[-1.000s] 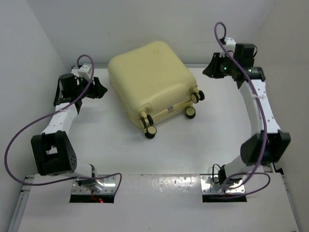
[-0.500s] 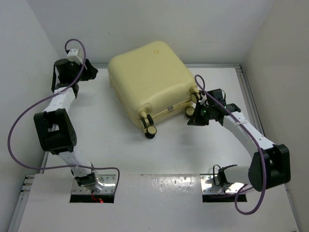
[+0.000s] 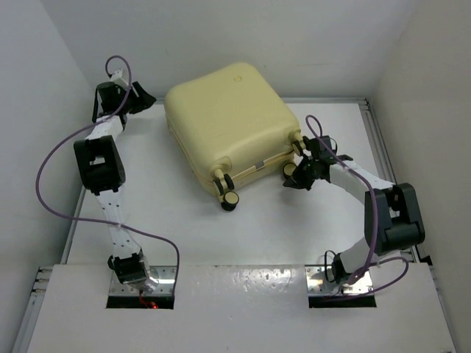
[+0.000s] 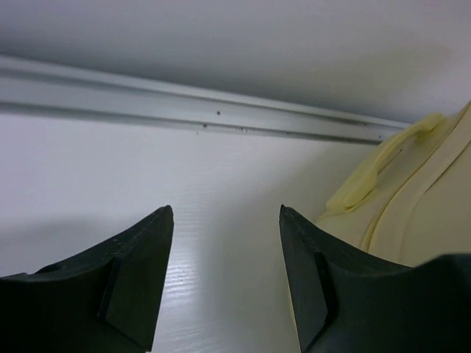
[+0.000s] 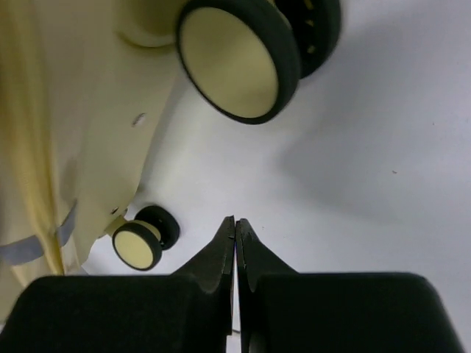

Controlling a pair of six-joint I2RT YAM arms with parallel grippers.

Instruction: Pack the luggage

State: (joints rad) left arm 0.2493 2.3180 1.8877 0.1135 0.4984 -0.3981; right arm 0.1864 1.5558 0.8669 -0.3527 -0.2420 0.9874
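Note:
The pale yellow suitcase [image 3: 224, 121] lies closed on the white table, its black-and-cream wheels [image 3: 231, 198] toward the near right. My left gripper [image 3: 144, 98] is open and empty at the far left, just left of the suitcase's back corner; the left wrist view shows the shell and its handle [image 4: 375, 165] to the right of my fingers [image 4: 140, 272]. My right gripper [image 3: 294, 179] is shut and empty, low over the table beside the right-hand wheels. The right wrist view shows a big wheel [image 5: 243, 59] above my closed fingertips and a smaller wheel [image 5: 140, 243] to their left.
White walls enclose the table on the left, back and right. A metal rail [image 4: 184, 110] runs along the back edge. Purple cables loop from both arms.
My right arm swung from the far right corner down to the suitcase's right wheels and drew in closer. My left arm stretched out toward the back left corner.

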